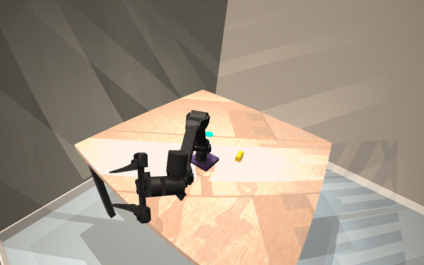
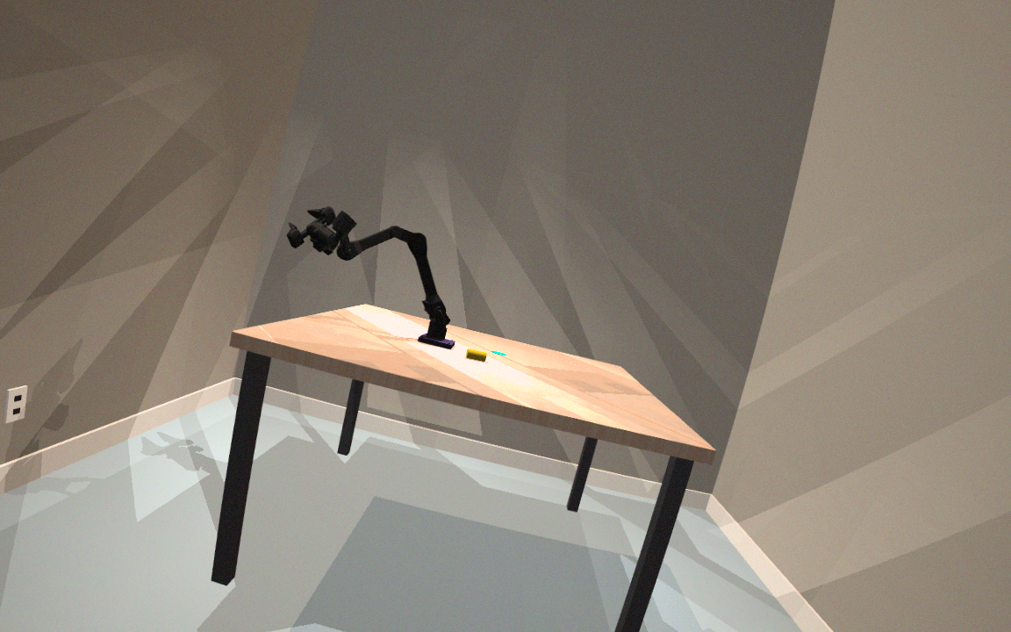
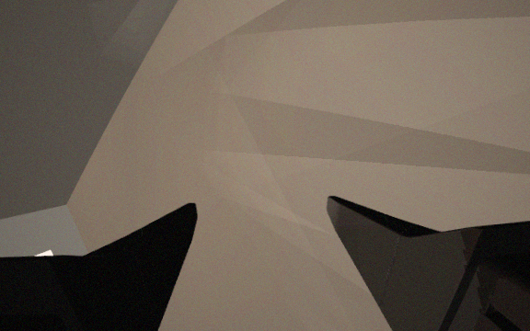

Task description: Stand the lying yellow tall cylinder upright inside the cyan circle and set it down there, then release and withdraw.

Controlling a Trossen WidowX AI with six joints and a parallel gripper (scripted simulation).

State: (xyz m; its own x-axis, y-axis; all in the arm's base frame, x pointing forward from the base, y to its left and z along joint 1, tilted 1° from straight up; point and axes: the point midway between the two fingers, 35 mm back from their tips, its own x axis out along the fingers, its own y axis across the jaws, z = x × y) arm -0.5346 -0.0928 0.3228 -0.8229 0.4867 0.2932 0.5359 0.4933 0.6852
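The yellow cylinder (image 1: 239, 155) (image 2: 476, 355) lies on its side on the table, to the right of the arm's base in the top and exterior views. The cyan circle (image 1: 209, 134) (image 2: 498, 353) is flat on the table, with nothing standing on it; in the top view the arm's upper part is just at its left edge. My gripper (image 1: 110, 188) (image 3: 263, 206) is open and empty. It is raised high, far from the cylinder and the circle, and points away from them. The wrist view shows only walls and a bit of ceiling or floor between and beyond the fingers.
The wooden table (image 1: 272, 214) (image 2: 572, 412) carries the arm's purple base plate (image 1: 214, 160) (image 2: 436, 341), close to the cylinder and the circle. Walls stand around the table. Shadows and bright light patches cross the table top.
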